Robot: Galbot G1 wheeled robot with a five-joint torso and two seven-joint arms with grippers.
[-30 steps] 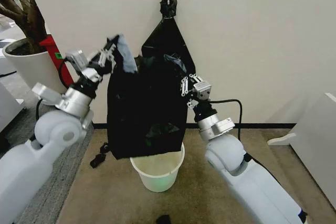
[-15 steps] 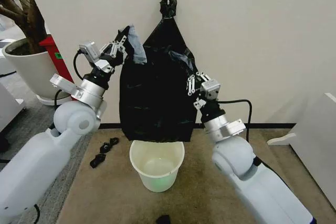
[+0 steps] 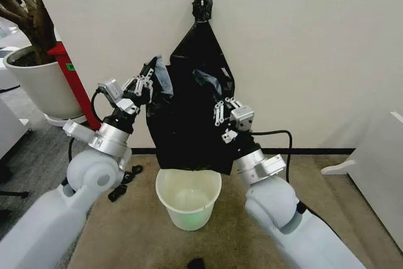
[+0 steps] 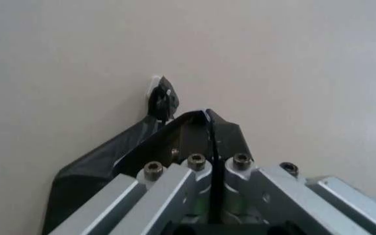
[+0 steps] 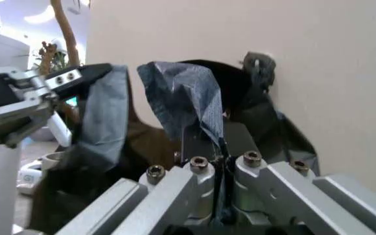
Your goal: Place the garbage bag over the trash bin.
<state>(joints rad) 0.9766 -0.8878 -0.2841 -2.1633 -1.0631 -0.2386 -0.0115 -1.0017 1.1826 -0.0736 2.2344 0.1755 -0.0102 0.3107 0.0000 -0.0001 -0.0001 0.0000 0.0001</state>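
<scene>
The garbage bag (image 3: 189, 131) hangs as glossy black film between my two grippers, with its lower edge just above the rim of the trash bin (image 3: 165, 184). The cream bin stands on the carpet directly below. My left gripper (image 3: 146, 77) is shut on the bag's upper left edge, and in the left wrist view it (image 4: 211, 121) pinches thin black film. My right gripper (image 3: 221, 109) is shut on the upper right edge. In the right wrist view it (image 5: 218, 143) clamps a crumpled fold of the bag (image 5: 181, 95), with the left gripper (image 5: 47, 85) farther off.
A black bag bundle (image 3: 199, 42) hangs from a wall hook (image 3: 201, 5) right behind the held bag. A white plant pot (image 3: 34, 83) and a red stand (image 3: 70, 70) are at the left. Small black items (image 3: 124, 184) lie on the carpet. A white panel (image 3: 381, 162) stands at the right.
The bag first rose clear of the bin's rim. Both grippers then came lower and closer together, so the bag hangs narrower, its bottom near the rim again.
</scene>
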